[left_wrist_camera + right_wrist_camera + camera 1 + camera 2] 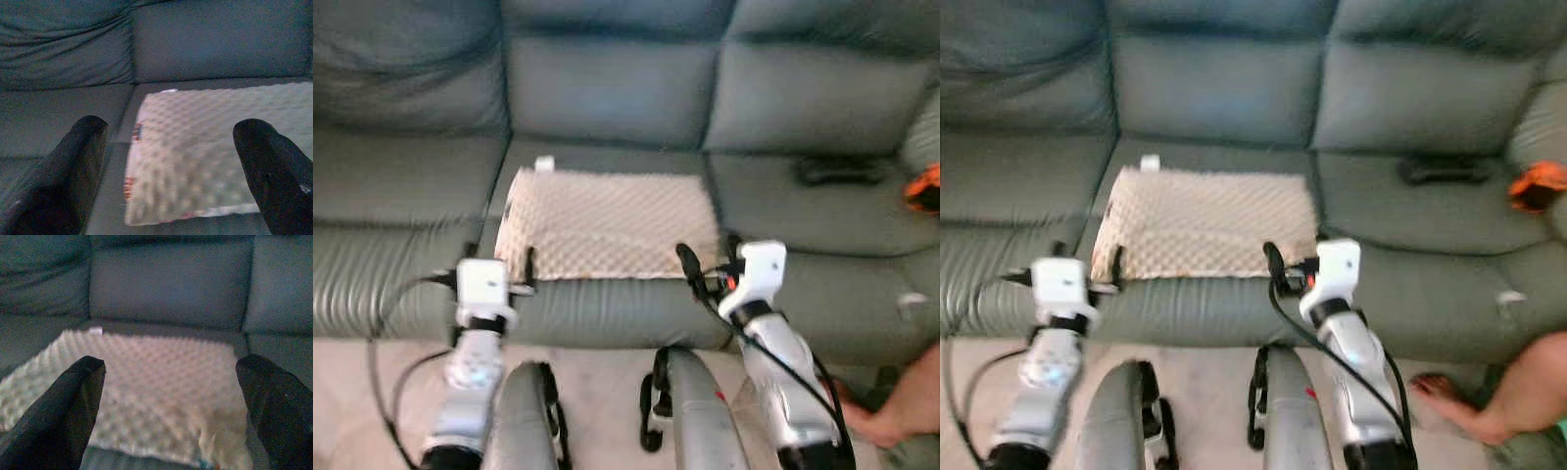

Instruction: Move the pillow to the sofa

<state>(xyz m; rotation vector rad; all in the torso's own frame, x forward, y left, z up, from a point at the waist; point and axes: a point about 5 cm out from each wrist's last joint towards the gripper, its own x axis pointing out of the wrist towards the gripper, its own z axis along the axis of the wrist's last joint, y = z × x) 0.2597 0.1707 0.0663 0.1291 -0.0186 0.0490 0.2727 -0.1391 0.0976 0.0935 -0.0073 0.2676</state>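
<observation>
Grey-green sofa (607,88) spans the whole view, w/ three seat cushions and back cushions. Pale floor (597,392) in front of it. Beige dimpled pillow (607,223) lies flat on the middle seat cushion, reaching near the cushion's front edge; small white tag at its back left corner. Robot's two silver arms reach fwd from below, one at each side of the pillow's front. Left claw (499,262) is by the pillow's front left corner, fingers spread wide apart, holding nothing; in the left wrist view the pillow's corner sits between the two black fingers (63,171) but not touching them. Right claw (705,259) is by the front right corner, also open and empty, pillow seen between its fingers (58,406). A person's foot (1469,397) on the floor at far right. Dark object (842,171) on the right seat cushion, orange item (925,186) at the right edge, both too blurred to ID.
</observation>
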